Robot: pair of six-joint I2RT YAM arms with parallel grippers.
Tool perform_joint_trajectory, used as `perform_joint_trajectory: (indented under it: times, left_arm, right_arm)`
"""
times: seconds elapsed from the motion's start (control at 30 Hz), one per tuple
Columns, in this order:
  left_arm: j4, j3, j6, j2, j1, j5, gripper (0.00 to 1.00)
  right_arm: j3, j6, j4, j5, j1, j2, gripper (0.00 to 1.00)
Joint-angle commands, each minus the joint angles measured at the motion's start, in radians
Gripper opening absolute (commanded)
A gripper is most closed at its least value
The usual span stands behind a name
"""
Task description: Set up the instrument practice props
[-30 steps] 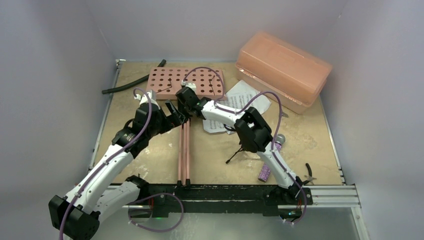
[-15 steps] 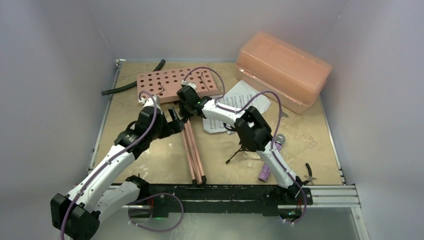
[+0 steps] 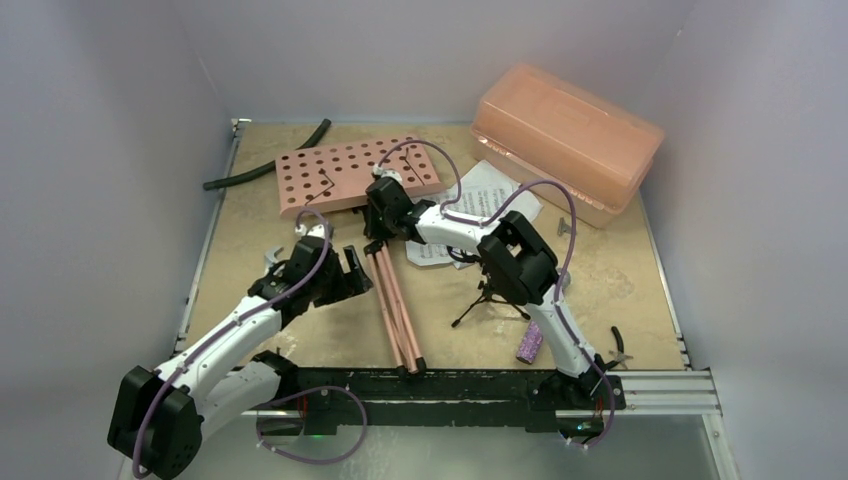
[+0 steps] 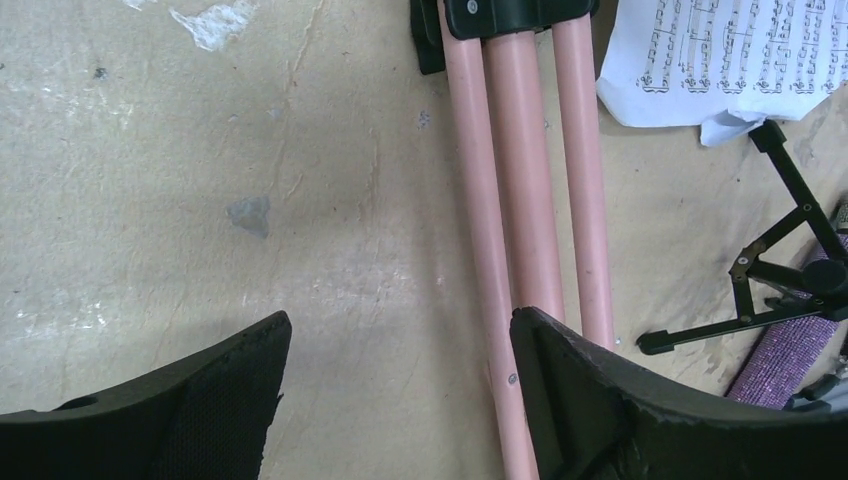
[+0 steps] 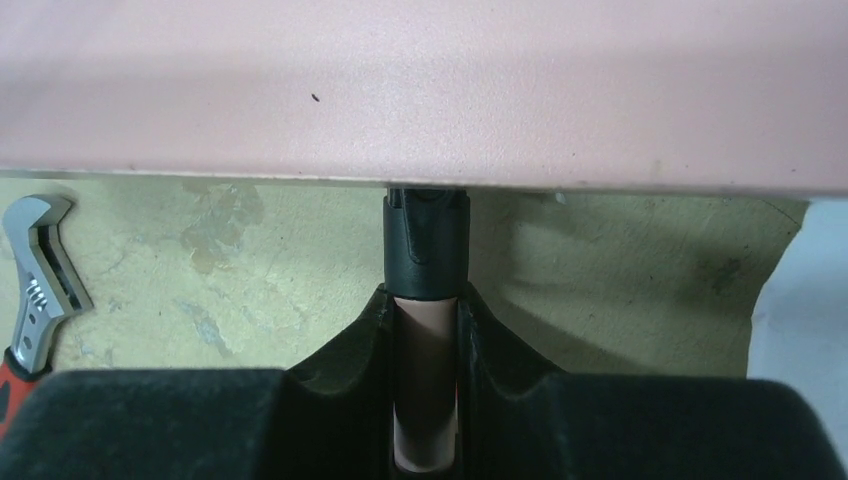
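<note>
**Desk:** Two arms at the pink music stand (image 3: 355,172): which one has it?

**Photographer:** The right gripper (image 5: 428,305). Its wrist view shows both fingers pinched tight on the stand's pink pole (image 5: 428,400), just under the black collar where the pole meets the perforated plate.

**Desk:** And the left gripper (image 4: 400,335)?

**Photographer:** Jaws spread wide, with bare table (image 4: 200,150) and the edge of one pink leg between them and nothing held. One finger sits over the edge of the three folded pink legs (image 4: 525,200). Whether it touches them, I cannot tell.

**Desk:** Where does the stand lie?

**Photographer:** Seen from overhead, the plate is at upper centre. The legs are bunched together and run down to the bottom centre of the frame.

**Desk:** The other props?

**Photographer:** The white sheet-music pages (image 3: 490,190) lie just right of the plate, partly under the right arm and near the salmon box (image 3: 565,130) at upper right. The small black mic stand (image 3: 487,300) sits on its splayed legs at centre right. The purple glitter microphone (image 3: 530,345) lies on the table near it, to the lower right. A red-handled wrench (image 5: 35,270) lies at the left edge of the right wrist view.
</note>
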Motion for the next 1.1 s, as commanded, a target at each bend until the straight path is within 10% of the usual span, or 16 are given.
perform_joint_trajectory:
  times: [0.0, 1.07]
  left_arm:
    - [0.107, -0.009, -0.048, 0.015, 0.02, 0.038, 0.78]
    - [0.885, -0.255, -0.251, 0.336, 0.273, 0.611, 0.49]
  right_arm:
    - [-0.032, 0.061, 0.146, -0.049, -0.003, -0.144, 0.0]
    - [-0.057, 0.142, 0.299, -0.144, -0.057, -0.266, 0.0]
